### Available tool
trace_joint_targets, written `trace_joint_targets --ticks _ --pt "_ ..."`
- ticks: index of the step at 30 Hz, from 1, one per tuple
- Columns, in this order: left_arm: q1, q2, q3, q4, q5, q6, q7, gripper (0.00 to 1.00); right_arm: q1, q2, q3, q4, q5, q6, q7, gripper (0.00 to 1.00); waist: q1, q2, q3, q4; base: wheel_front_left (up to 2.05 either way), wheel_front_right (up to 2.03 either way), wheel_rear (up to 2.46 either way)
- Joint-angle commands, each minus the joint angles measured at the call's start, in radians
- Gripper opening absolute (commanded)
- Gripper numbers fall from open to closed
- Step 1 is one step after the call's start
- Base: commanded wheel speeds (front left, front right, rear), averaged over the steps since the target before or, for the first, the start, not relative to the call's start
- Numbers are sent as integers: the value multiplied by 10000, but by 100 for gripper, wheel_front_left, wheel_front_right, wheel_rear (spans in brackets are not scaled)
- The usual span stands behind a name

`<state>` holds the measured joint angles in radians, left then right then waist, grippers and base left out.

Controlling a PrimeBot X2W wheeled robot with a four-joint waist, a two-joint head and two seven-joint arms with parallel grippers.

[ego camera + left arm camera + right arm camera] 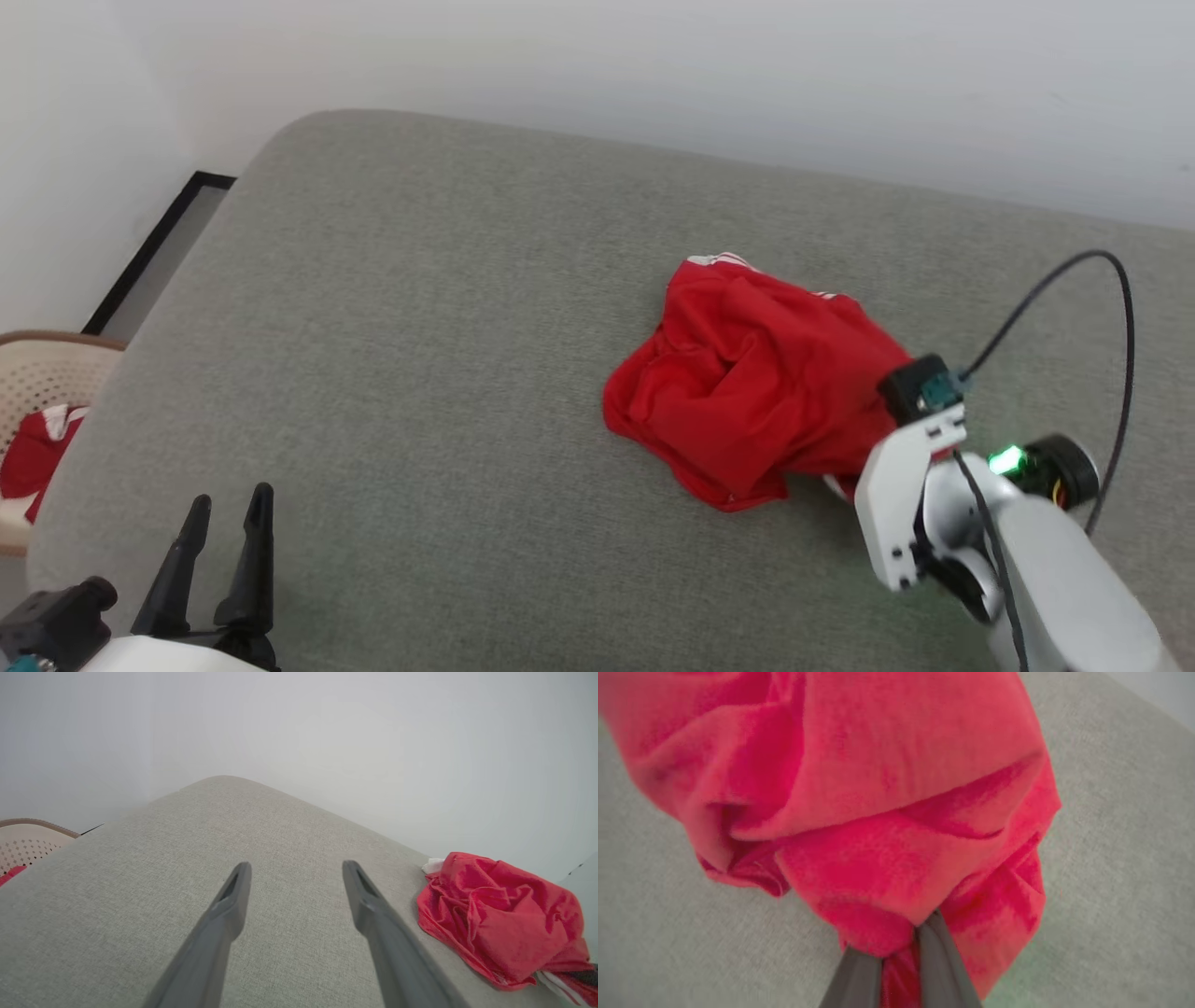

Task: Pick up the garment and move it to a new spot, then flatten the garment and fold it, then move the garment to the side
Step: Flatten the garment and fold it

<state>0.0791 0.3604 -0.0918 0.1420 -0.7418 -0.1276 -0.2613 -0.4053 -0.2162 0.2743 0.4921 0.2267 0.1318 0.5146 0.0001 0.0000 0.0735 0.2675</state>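
R tool (896, 947) fwd, clamping garment (747, 383); L tool (231, 499) splayed.

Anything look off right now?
The garment is bunched in a heap on the grey cushion, one fold pinched in the shut right end effector. The left end effector hangs open, apart. Nothing looks torn or spilled.
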Motion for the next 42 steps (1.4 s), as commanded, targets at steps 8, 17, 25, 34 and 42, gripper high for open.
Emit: trace_joint_targets --ticks 8,17,25,34,42 --pt "-64 86 -35 -78 -90 -28 -48 100 2877 -538 -308 -4161 567 -19 2636 0 -1 0 63 -335 0 0 0" --pt "-290 121 -207 16 -174 -28 -48 100 4122 -34 -787 -4481 594 -14 3049 0 -1 0 272 -305 0 0 0" --pt "-337 305 -249 91 -287 -28 -48 100 3615 194 -644 -3690 404 -16 2429 100 -1 0 272 -442 0 0 0" --pt "-107 371 -94 19 -308 -28 -48 100 3994 114 -884 -5776 795 -14 2758 100 -1 0 225 -820 0 0 0" --pt "-96 371 -213 -13 -320 -28 -48 100 4076 288 -1490 -7985 744 -13 2853 100 -1 0 243 -829 0 0 0"
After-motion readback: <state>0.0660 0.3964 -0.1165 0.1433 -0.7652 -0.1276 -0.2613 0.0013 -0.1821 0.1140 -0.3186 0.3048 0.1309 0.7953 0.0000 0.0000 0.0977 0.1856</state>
